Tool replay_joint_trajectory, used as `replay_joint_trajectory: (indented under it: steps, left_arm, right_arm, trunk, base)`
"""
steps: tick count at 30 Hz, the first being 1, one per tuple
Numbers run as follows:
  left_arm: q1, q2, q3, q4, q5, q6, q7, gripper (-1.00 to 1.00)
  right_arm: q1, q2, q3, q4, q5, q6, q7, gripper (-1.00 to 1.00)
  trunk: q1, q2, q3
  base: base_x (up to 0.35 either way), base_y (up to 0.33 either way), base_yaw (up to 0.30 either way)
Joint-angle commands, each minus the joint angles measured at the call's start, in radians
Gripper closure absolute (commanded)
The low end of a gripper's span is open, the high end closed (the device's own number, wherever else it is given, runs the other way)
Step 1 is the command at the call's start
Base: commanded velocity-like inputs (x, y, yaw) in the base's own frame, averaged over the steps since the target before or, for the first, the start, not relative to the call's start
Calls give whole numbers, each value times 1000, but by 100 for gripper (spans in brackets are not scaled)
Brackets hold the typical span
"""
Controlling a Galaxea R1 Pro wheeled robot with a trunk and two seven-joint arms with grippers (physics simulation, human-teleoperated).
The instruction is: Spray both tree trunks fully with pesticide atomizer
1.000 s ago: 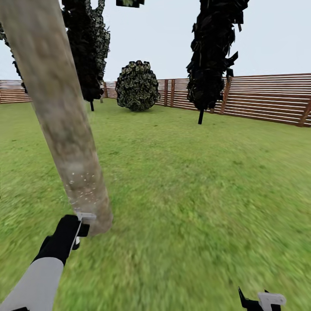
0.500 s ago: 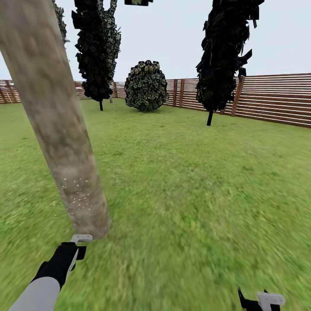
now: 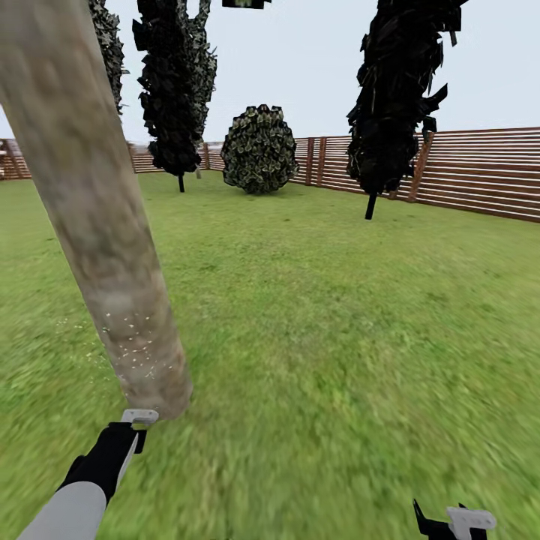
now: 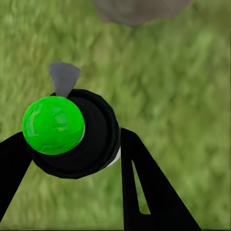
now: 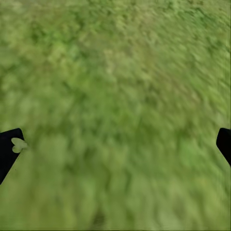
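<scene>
one left gripper was clamped around the pesticide atomizer, its nozzle aimed at the foot of the tree trunk. white pesticide dotted only the trunk's base. spraying was underway; next, aiming higher. the right gripper hung spread and empty over the lawn.

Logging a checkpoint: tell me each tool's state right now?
Left tool: shut on the pesticide atomizer.
Right tool: open, holding nothing, over the grass.

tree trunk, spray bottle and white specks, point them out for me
tree trunk (image 3: 90, 217), head view, middle of the bark
spray bottle (image 4: 53, 125), left wrist view, green top
white specks (image 3: 135, 341), head view, low on the trunk
</scene>
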Motion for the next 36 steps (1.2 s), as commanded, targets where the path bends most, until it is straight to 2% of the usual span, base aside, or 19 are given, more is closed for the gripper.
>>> replay_joint_trajectory:
  steps: [1,7,11,13,23,36]
  left_arm:
    - [0,-1,0,0,-1,4,-2,100]
    - [0,-2,-3,1,-1,20,-7,100]
    - [0,-19,-7,0,-5,105,-9,100]
    - [0,-21,-8,0,-6,116,-9,100]
    - [0,-21,-8,-1,-6,121,-9,100]
    - [0,-20,-11,-1,-8,120,-6,100]
  right_arm:
    - [0,0,0,0,1,0,0,-100]
    - [0,2,0,0,0,0,0,-100]
    - [-1,2,0,0,1,0,0,-100]
    - [0,1,0,0,1,0,0,-100]
    - [0,3,0,1,1,0,0,-100]
    - [0,4,0,2,1,0,0,-100]
  trunk:
    - [0,0,0]
    - [0,0,0]
    - [0,0,0]
    - [0,0,0]
    - [0,0,0]
    - [0,0,0]
  base:
    - [0,0,267]
    - [52,-26,230]
    - [197,-186,21]
    - [151,-239,2]
    - [20,-273,17]
    - [110,-272,263]
